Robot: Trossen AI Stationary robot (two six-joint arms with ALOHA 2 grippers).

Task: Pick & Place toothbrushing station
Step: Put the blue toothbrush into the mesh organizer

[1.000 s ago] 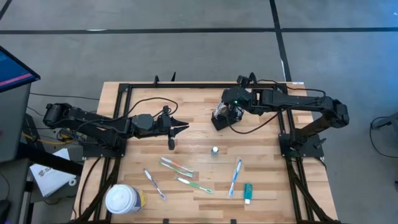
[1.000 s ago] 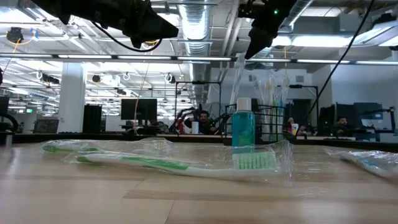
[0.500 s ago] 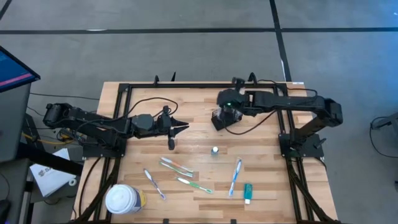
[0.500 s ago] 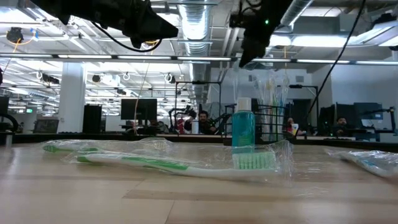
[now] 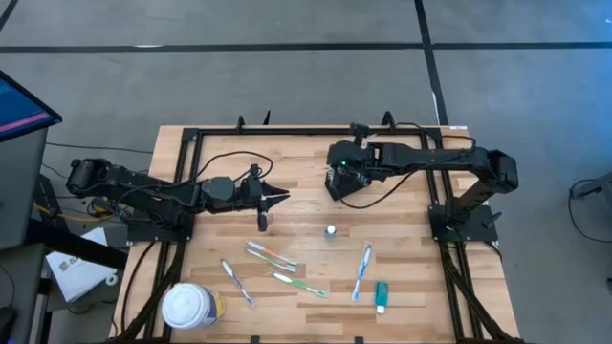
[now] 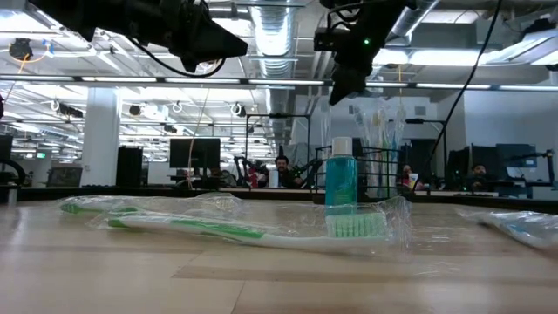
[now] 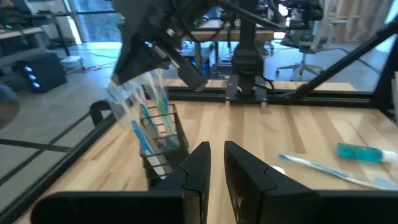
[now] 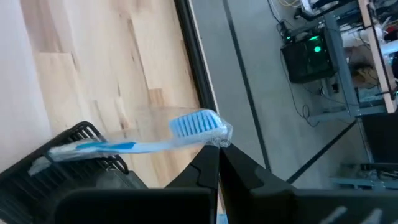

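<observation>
**Brushing station: a few in the caddy, most still out on the counter**

So here's where we've got to, going by what we see. The black wire caddy (image 5: 338, 184) sits toward the back of the counter (image 5: 220, 162), right of the middle, and it has some wrapped brushes standing in it already; from the left wrist camera we count a blue one and a green one poking up, maybe more, hard to say through the plastic. The right tool (image 8: 216, 163) is pinched shut on the blue toothbrush (image 8: 140, 138), which is in a clear wrapper, and it's holding it just over the caddy with the handle end going down into the mesh. That one looks close to placed but isn't let go yet.

Left to do, as far as we can judge:
- the four toothbrushes (image 5: 273, 256) lying loose at front left of the middle
- another blue toothbrush (image 5: 362, 269) at front right
- the teal tube (image 5: 381, 295) beside it
- a small bottle (image 5: 330, 231) standing alone mid-counter

So we'd call it under halfway.

The left tool (image 7: 214, 163) hangs above the middle of the counter, fingers nearly together with only a slim gap, nothing in them. The big white-lidded tub (image 5: 188, 306) at the front left corner isn't part of the set.
</observation>
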